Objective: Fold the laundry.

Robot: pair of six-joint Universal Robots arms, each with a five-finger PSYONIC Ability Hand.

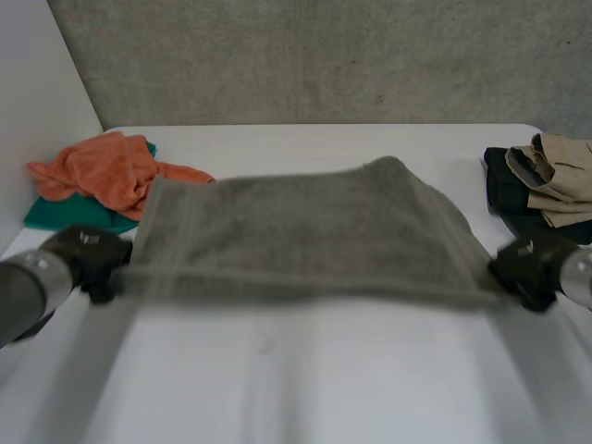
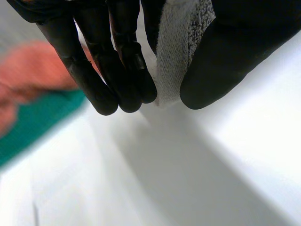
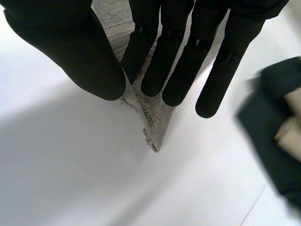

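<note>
A grey towel (image 1: pixel 296 236) hangs stretched between my two hands above the white table (image 1: pixel 305 379), its far edge sagging toward the table. My left hand (image 1: pixel 92 259) holds the towel's near left corner; in the left wrist view the towel corner (image 2: pixel 176 52) is pinched between its fingers (image 2: pixel 117 61) and thumb. My right hand (image 1: pixel 527 268) holds the near right corner; in the right wrist view that corner (image 3: pixel 153 125) pokes out below the fingers (image 3: pixel 174 61), pinched against the thumb. Both hands are lifted off the table.
An orange cloth (image 1: pixel 102 171) lies on a green cloth (image 1: pixel 65 215) at the table's far left, also in the left wrist view (image 2: pixel 33 89). A beige garment (image 1: pixel 555 176) on a dark one (image 1: pixel 509 190) lies at the far right. A grey wall stands behind.
</note>
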